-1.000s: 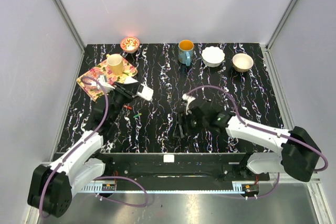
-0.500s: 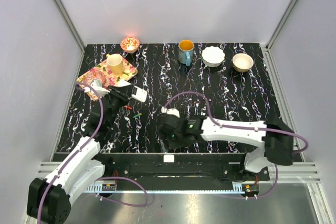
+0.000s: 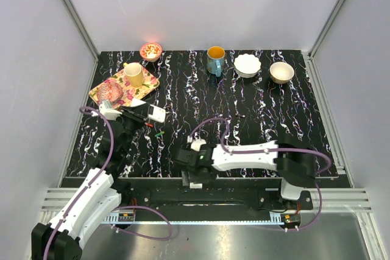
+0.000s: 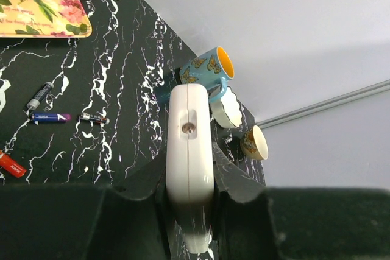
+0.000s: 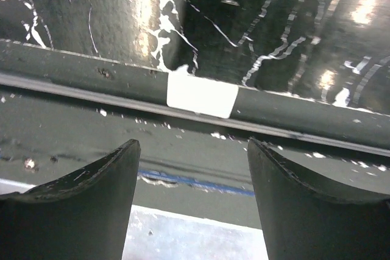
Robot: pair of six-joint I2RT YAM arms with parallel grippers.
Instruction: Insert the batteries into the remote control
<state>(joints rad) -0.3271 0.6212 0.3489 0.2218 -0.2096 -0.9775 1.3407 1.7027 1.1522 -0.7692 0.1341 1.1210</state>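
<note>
Remote control [image 4: 190, 144] sits clamped in left hand [image 3: 144, 115], well apart from wide-open right hand [image 5: 190, 168].

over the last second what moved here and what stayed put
The open, empty right gripper swung from mid-table back to the near edge. The left gripper, shut on the remote control, drew it slightly left and nearer. The batteries, tray, cups and bowls stayed put.

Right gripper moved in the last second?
Yes. The right gripper has swung from mid-table back and slightly left, now over the white label at the table's near edge.
</note>
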